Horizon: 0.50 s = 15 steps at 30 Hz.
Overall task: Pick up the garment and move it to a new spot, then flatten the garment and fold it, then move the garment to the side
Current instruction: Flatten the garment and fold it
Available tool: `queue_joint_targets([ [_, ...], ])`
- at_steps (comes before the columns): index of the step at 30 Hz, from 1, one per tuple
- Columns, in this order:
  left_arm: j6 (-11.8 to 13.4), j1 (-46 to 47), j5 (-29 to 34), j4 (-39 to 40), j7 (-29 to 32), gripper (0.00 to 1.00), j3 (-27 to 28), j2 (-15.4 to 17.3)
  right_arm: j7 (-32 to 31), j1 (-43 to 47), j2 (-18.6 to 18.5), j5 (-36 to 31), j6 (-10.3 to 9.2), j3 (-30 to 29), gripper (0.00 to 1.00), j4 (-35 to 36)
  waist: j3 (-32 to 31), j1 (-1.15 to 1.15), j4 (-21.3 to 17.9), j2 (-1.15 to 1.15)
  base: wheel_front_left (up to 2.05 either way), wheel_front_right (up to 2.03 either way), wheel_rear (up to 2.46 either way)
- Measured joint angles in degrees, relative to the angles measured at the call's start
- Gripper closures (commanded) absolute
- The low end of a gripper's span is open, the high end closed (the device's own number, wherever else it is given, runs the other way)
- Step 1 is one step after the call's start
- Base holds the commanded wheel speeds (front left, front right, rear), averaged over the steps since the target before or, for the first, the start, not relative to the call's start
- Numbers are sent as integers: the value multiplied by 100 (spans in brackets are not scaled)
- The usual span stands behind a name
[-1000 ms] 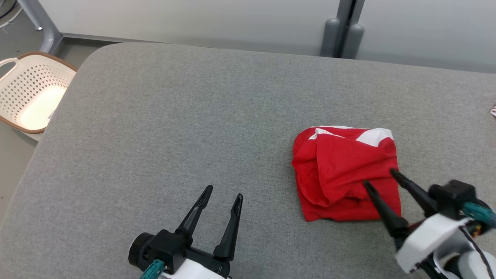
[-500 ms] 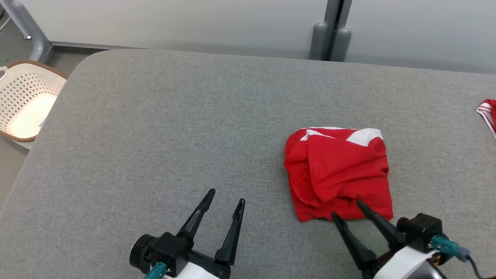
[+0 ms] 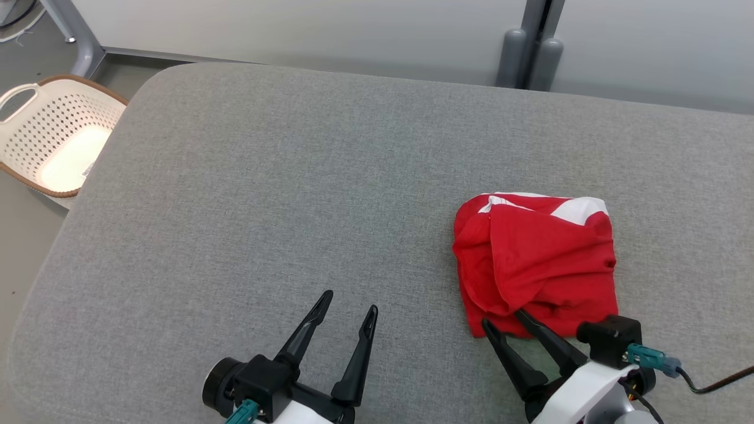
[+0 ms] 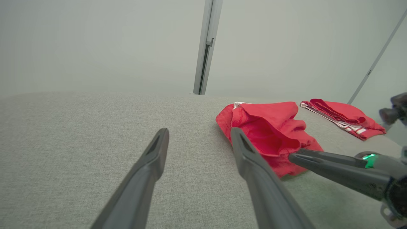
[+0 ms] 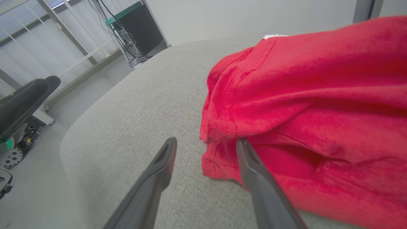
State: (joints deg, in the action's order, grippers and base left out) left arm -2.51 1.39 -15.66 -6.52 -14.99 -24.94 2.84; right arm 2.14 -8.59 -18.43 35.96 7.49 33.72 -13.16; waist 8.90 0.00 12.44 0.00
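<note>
A crumpled red garment (image 3: 539, 259) with white patches at its far edge lies on the right half of the grey padded table (image 3: 235, 206). In the head view my right gripper (image 3: 502, 318) stands open at the garment's near left corner. In the right wrist view the right gripper (image 5: 206, 141) has one finger lying against the red garment (image 5: 318, 95) and the other over bare table; nothing is pinched. My left gripper (image 3: 350, 301) is open above bare table at the near middle. The left wrist view shows the left gripper (image 4: 199, 131) apart from the garment (image 4: 270, 127).
A white perforated basket (image 3: 53, 141) sits on the floor beyond the table's left edge. A second red piece with white stripes (image 4: 340, 116) lies further right on the table. Grey posts (image 3: 530, 59) stand behind the far edge. Bare table stretches left of the garment.
My right gripper has drawn back from on top of the garment's near right part to its near left corner. The head camera has shifted. Garment and left gripper stay put.
</note>
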Motion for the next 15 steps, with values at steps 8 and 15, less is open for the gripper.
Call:
queue_joint_targets([
  [8,14,7,-7,26,0,0,8,0,257,-321,109,110,0,23,97,-493,81,0,75,0,0,0,0],
  [15,38,24,-7,48,0,0,37,-1,519,-550,183,-30,0,40,100,-709,135,0,9,0,0,0,0],
])
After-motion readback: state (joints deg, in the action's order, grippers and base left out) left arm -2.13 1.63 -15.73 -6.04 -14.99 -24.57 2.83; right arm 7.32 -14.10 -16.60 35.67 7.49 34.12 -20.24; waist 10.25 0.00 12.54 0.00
